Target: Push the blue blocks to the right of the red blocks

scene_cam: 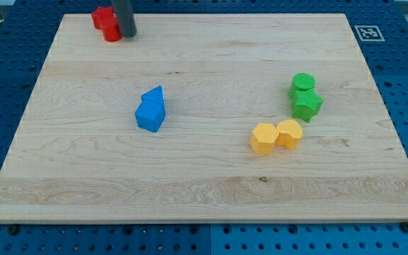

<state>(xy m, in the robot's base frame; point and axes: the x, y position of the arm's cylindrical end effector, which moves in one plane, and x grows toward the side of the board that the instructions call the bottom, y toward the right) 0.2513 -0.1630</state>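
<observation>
My tip touches two red blocks at the surface's top-left corner; two blue blocks sit left-centre, two green and two yellow near the right edge. No claw exists here.

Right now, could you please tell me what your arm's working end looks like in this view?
Only the rod shows: a straight, plain dark grey cylinder entering from the view's top edge. No cables, markings or pincer are visible. My tip is blunt, resting at the right side of the red blocks, on the wooden board. The arm above is out of frame.
</observation>
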